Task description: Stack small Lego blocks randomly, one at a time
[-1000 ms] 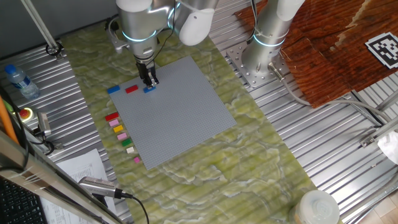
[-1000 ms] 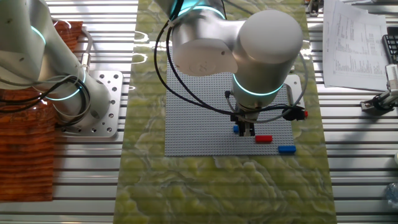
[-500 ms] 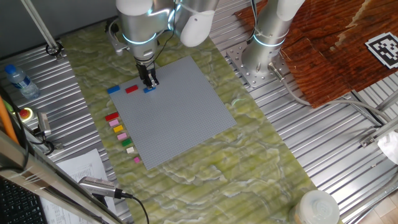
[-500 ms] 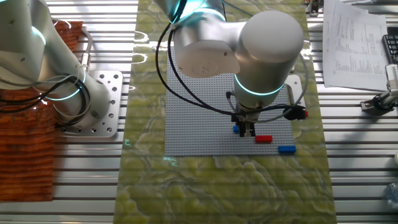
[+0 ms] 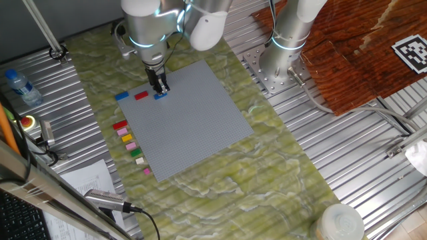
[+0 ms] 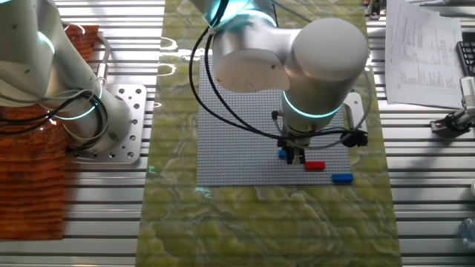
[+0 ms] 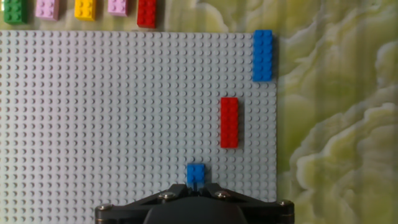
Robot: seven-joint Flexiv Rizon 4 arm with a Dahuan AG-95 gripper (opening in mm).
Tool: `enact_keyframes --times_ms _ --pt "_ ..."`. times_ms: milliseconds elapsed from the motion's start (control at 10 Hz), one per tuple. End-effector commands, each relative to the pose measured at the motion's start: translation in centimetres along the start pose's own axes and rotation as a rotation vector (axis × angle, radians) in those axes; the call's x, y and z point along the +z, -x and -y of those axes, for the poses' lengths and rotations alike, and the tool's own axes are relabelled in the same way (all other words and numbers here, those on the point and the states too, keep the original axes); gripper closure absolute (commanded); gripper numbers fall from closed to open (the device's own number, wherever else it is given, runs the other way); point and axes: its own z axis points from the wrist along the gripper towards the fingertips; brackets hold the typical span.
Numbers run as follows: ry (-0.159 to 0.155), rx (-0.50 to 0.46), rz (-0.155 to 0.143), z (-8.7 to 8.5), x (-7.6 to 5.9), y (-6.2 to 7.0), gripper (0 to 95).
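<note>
My gripper [image 5: 160, 89] stands upright at the far left edge of the grey baseplate [image 5: 193, 123], shut on a small blue block [image 7: 196, 173] that rests on the plate's studs. The gripper [image 6: 296, 156] and that blue block [image 6: 282, 154] also show in the other fixed view. In the hand view the jaws close around the block's near end, the gripper [image 7: 196, 186] at the bottom edge. A long red block [image 7: 229, 122] and a long blue block [image 7: 262, 55] lie on the plate beside it.
A row of loose blocks lies off the plate's edge: green [image 7: 15, 11], pink [image 7: 47, 9], yellow [image 7: 85, 9], pink [image 7: 118, 6], red [image 7: 147, 12]. A second arm's base [image 5: 283, 60] stands behind the plate. Papers [image 5: 87, 180] and a bottle [image 5: 20, 87] lie left.
The arm's upper body has shifted slightly left. The gripper stays at the small blue block on the plate.
</note>
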Motion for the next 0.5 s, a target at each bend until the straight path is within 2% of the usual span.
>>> enact_keyframes --times_ms 100,300,500 --pt "0.008 0.001 0.003 0.0 1.5 0.0 95.0" --pt "0.000 -0.002 -0.001 0.0 1.2 0.0 95.0" --pt "0.002 -0.016 -0.021 -0.1 -0.3 -0.2 95.0"
